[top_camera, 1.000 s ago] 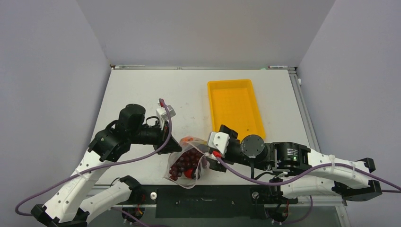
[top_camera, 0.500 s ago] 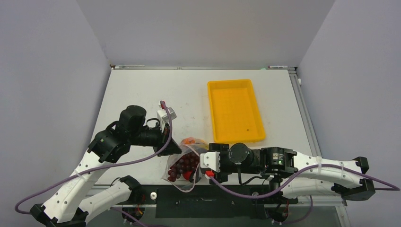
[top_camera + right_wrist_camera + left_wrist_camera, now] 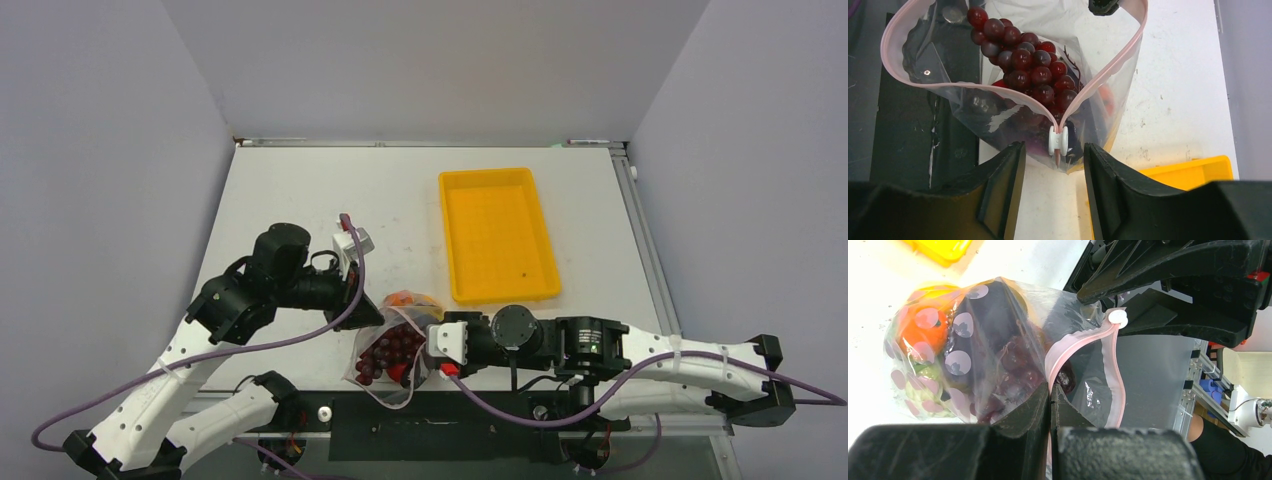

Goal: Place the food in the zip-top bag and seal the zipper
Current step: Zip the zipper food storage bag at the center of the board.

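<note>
**Fingers of the left gripper [image 3: 1050, 392] pinched on the zipper [image 3: 1112, 365], right ones either side of the slider [image 3: 1058, 141]**

The left gripper's two fingers [image 3: 1020, 407] are pressed together with the pink-red zipper strip caught between their tips. This holds up one end of the zip-top bag [image 3: 1148, 370]. The bag bulges away from those tips, to their left in the left wrist view.

The right gripper [image 3: 1054, 149] has its fingers [image 3: 1005, 175] parted and holds nothing. The white slider sits in the gap between them, with a little space showing on each side. Beyond these fingertips the zipper splits into two strips that curve apart, so the mouth gapes in a wide loop.

The food lies inside the bag:
- The dark red grape bunch [image 3: 1023, 60] is straight ahead of the right fingers, past the slider.
- An orange piece [image 3: 928, 332] and a dark purple eggplant [image 3: 993, 310] are packed at the bag's far end from the left fingers.

A corner of the yellow tray [image 3: 1188, 167] shows just right of the right finger, on the white table [image 3: 1178, 75].
</note>
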Tool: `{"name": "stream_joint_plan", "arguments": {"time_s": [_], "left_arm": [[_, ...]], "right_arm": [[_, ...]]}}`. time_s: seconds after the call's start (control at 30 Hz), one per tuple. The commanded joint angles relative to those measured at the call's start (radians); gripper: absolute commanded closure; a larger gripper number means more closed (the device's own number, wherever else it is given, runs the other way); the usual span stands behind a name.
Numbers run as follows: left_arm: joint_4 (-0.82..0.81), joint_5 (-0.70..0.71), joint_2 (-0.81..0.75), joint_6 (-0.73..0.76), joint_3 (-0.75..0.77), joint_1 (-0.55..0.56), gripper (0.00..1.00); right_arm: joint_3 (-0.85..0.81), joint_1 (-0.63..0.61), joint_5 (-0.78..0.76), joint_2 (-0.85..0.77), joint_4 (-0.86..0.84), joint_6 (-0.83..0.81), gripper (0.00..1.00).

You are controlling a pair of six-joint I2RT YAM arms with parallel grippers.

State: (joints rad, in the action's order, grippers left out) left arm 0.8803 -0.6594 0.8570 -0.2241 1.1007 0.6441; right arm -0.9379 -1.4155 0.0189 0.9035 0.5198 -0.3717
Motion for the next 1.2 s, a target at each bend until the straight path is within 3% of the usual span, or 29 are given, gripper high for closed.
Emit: {"name": "stream_joint_plan", "arguments": {"time_s": [0.0,0.37,0.63,1.03,1.17], "left_arm": [[-0.012,0.004,0.0,0.012,0.056,0.009,1.0],[-0.007,0.009,0.006,0.012,0.064,0.012,1.0],[-0.007,0.003,0.008,0.011,0.07,0.014,1.0],[-0.014,0.038,-0.01,0.008,0.083,0.014,1.0],[-0.031,0.044,-0.03,0.003,0.087,0.014,0.91]], "right_arm": [[0.023,-0.008,-0.016,-0.026,-0.099,-0.007,0.55],[0.052,-0.008,-0.047,-0.061,-0.124,-0.003,0.71],[0.061,-0.009,-0.049,-0.076,-0.129,0.0,0.94],[0.027,-0.008,-0.028,-0.095,-0.175,0.057,0.95],[-0.014,-0.009,-0.035,-0.078,-0.167,0.096,0.95]]}}
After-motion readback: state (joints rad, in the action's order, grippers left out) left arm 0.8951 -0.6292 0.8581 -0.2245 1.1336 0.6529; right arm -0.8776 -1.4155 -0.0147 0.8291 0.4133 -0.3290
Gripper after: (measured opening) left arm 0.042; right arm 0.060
